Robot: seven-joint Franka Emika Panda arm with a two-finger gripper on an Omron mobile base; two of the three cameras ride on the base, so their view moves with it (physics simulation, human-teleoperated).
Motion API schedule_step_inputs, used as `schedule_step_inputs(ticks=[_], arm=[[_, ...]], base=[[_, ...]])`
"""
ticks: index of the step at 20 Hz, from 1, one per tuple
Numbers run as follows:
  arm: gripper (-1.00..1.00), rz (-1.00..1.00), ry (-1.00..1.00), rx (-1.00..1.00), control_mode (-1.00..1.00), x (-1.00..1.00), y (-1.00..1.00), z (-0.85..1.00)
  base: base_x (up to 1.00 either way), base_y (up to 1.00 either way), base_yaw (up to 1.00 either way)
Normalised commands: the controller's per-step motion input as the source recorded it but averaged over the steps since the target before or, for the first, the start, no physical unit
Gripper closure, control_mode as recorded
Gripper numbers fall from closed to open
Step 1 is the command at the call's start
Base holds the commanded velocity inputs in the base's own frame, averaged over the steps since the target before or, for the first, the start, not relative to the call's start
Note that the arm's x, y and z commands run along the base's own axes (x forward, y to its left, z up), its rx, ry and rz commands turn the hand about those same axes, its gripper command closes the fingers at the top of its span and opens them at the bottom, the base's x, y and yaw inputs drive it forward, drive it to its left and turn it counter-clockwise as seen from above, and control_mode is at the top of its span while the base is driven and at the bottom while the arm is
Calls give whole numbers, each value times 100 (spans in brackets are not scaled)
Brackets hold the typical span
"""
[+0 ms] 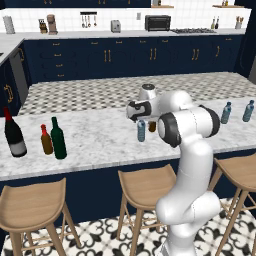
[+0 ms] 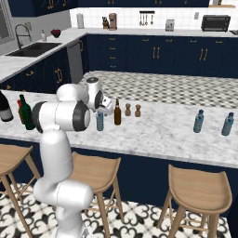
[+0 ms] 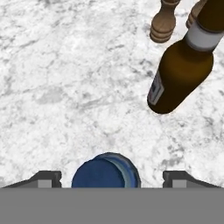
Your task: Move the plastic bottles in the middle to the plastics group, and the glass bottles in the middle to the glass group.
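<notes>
A small translucent blue water bottle [image 1: 141,131] [image 2: 100,121] stands in the middle of the marble counter [image 1: 100,135]. My gripper [image 3: 111,179] [image 1: 141,119] [image 2: 100,111] hangs straight above it, open. The bottle's blue cap [image 3: 105,173] sits between the two fingertips [image 3: 43,178] with a gap on each side. Just beside it is the slim brown beer bottle [image 3: 183,74] [image 2: 117,113] [image 1: 152,125]. At the left end stand the tall green bottle [image 1: 58,139] [image 2: 27,113], a small amber bottle [image 1: 46,140] and the big dark wine bottle [image 1: 15,133] [image 2: 4,107]. Two teal water bottles [image 1: 226,113] [image 1: 248,111] [image 2: 199,121] [image 2: 228,124] are at the right end.
Two small brown shakers [image 2: 128,109] [image 2: 137,110] [image 3: 164,22] stand just behind the beer bottle. Wooden stools [image 1: 145,185] [image 2: 200,190] line the counter's near side. Bare marble stretches between the middle bottles and either end group.
</notes>
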Motion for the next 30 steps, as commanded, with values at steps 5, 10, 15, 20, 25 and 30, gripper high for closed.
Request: schedule_step_inputs(ticks=[5, 10, 15, 20, 25, 30], arm=[[100, 0, -2, 0, -100, -1, 0, -28], [100, 4, -5, 0, -100, -24, -10, -10], [100, 2, 6, 2, -100, -65, -34, 30], [100, 0, 2, 0, -100, -82, -34, 37], [100, 8, 0, -1, -100, -84, -32, 37], [100, 12, -1, -5, -100, -51, -68, 14]], base=[[0, 0, 0], [0, 0, 0], [0, 0, 0], [0, 0, 0], [0, 0, 0], [0, 0, 0]])
